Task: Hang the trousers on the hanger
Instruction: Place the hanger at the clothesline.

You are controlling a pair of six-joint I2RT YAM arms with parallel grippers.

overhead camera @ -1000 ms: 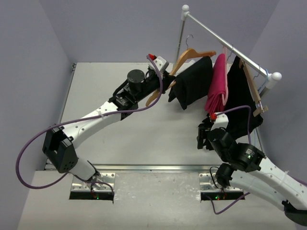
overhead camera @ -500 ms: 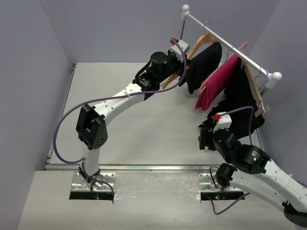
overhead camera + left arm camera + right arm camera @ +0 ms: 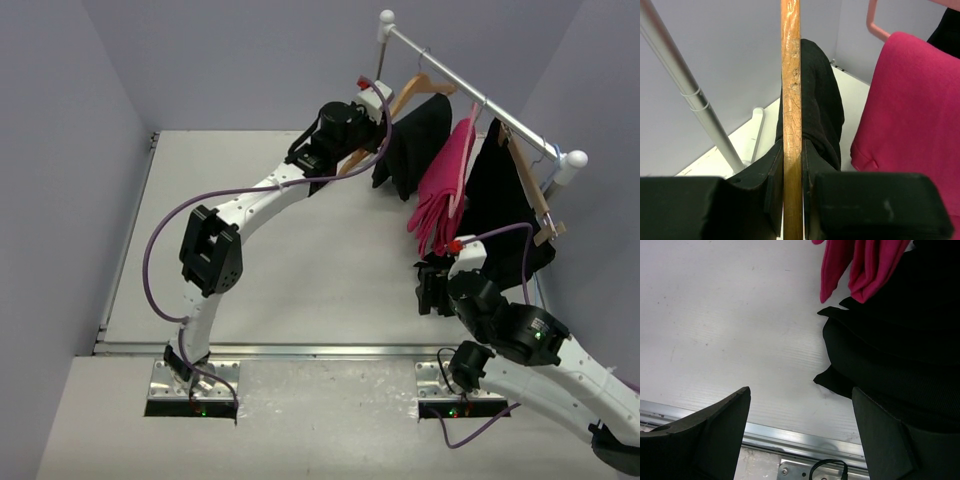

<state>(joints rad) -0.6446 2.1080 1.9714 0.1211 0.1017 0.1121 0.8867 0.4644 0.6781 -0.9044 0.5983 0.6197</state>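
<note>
The tan wooden hanger (image 3: 400, 98) is up at the clothes rail (image 3: 470, 90), its silver hook (image 3: 425, 57) at the bar; whether the hook rests on it I cannot tell. The black trousers (image 3: 410, 145) hang folded over the hanger's lower bar. My left gripper (image 3: 365, 128) is shut on the hanger's left end. In the left wrist view the wood (image 3: 791, 100) runs straight up between my fingers (image 3: 774, 185), with the trousers (image 3: 821, 100) behind it. My right gripper (image 3: 432, 285) stands open low at the right, nothing between its fingers (image 3: 705, 430).
A magenta garment (image 3: 445, 190) hangs on a thin pink hanger (image 3: 875, 22) beside the trousers. Another black garment (image 3: 505, 200), clipped to a flat wooden hanger (image 3: 527, 180), droops onto the table by my right gripper (image 3: 800, 425). The rail's post (image 3: 685, 85) stands left of the hanger.
My left arm has carried the hanger and trousers up and rightward to the rail. The magenta garment swung out and has settled back. The right arm has barely moved.
</note>
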